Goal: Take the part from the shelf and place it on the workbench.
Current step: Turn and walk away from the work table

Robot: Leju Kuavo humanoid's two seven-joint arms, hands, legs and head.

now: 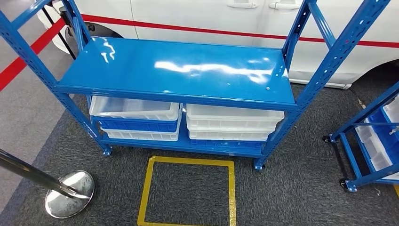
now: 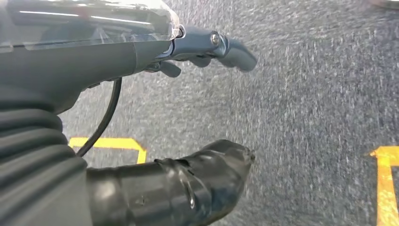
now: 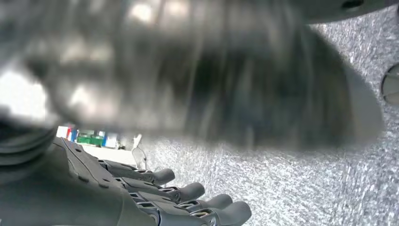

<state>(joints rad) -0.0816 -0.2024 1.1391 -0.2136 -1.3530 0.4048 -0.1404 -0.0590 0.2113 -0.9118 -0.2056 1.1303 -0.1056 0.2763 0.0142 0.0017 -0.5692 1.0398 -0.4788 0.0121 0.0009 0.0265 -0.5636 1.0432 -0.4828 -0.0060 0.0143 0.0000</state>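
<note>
A blue steel shelf [image 1: 179,70] stands in front of me in the head view, its glossy top board reflecting the lights. Under that board sit white bins, one stack on the left [image 1: 136,109] and one on the right [image 1: 233,117]; their insides are mostly hidden. My left hand [image 2: 155,52] hangs over the grey carpet, thumb [image 2: 197,179] and fingers [image 2: 230,49] apart, holding nothing. My right hand [image 3: 117,193] also hangs above the carpet with its fingers [image 3: 188,193] stretched out and nothing in them.
A yellow taped rectangle [image 1: 188,162] marks the carpet just before the shelf. A chrome stanchion base [image 1: 70,193] stands at the lower left. A second blue rack with white bins [image 1: 371,136] is at the right. A white vehicle [image 1: 211,19] is behind the shelf.
</note>
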